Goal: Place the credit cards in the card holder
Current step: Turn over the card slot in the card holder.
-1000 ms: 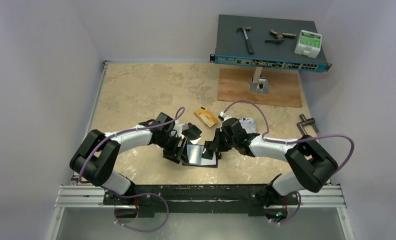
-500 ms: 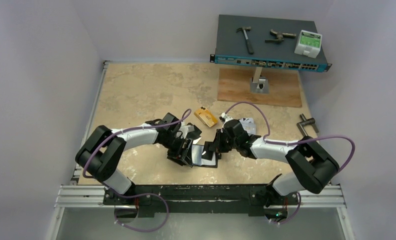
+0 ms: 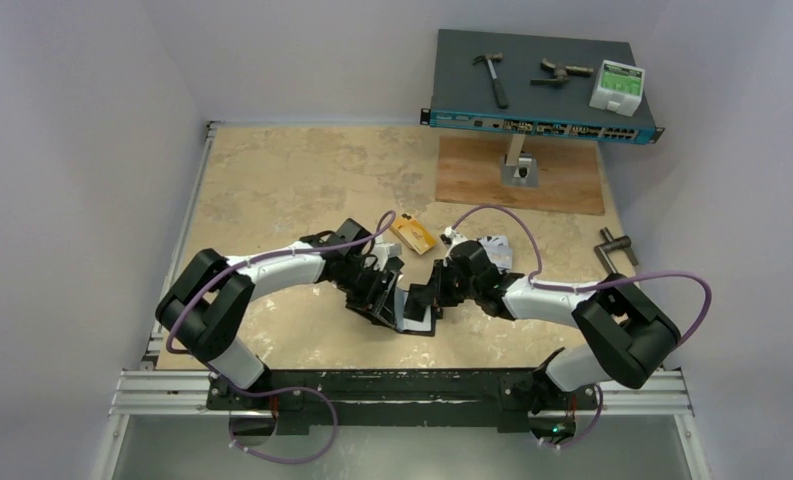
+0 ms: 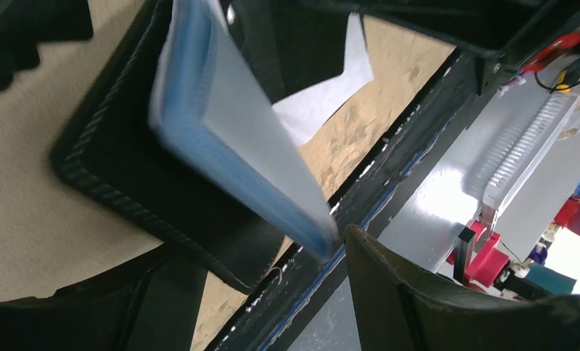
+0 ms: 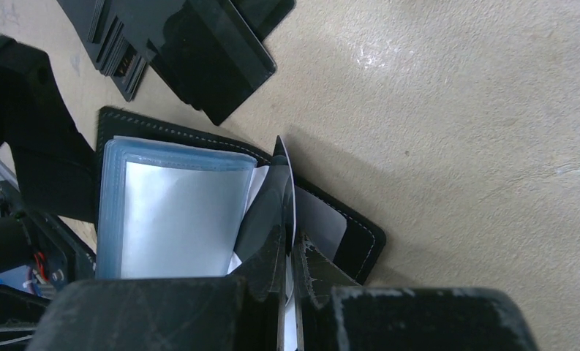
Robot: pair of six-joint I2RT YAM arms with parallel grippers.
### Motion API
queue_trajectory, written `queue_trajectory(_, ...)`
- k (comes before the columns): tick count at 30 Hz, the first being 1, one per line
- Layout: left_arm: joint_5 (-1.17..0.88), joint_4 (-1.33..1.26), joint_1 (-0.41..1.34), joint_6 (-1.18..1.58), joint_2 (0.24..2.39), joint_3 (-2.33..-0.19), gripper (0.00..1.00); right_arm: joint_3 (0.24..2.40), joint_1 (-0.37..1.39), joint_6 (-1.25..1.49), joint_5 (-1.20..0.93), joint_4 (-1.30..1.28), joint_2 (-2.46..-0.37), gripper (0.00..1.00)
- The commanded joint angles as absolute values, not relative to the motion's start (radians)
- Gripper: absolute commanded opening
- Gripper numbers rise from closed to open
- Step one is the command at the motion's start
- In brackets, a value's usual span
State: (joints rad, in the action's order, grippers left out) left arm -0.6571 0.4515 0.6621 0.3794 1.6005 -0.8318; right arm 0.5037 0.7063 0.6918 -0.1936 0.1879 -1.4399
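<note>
The black card holder [image 3: 419,320] lies open on the table between my grippers. Its bluish clear sleeves [image 5: 170,212] stand tilted up off the left cover [image 4: 126,183]. My left gripper [image 3: 384,298] is open, its fingers either side of the cover's corner and the sleeves' edge [image 4: 261,256]. My right gripper [image 3: 434,292] is shut on a thin dark credit card [image 5: 287,172], held edge-on at the holder's right half. An orange-yellow card [image 3: 412,234] and a silver-white card [image 3: 495,246] lie just beyond the holder.
Several dark flat cards [image 5: 199,51] lie just beyond the holder. A network switch [image 3: 542,85] carrying tools, a wooden board [image 3: 562,185] and a metal part [image 3: 617,247] stand at the back right. The table's front rail [image 4: 389,197] is close.
My left gripper has moved right onto the holder, and the sleeves have tilted up from lying flat. The right gripper has stayed in place with its card.
</note>
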Motion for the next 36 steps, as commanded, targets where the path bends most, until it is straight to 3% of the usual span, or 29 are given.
queue_trajectory(1,-0.663,0.411,0.666,0.373,1.601,-0.900,0.66,0.464,0.725,0.668,-0.238,0.065,-1.463,0.00)
queue_trajectory(36,-0.663,0.411,0.594,0.373,1.537,-0.866,0.66,0.503,0.725,0.646,-0.220,0.001,-1.443,0.00)
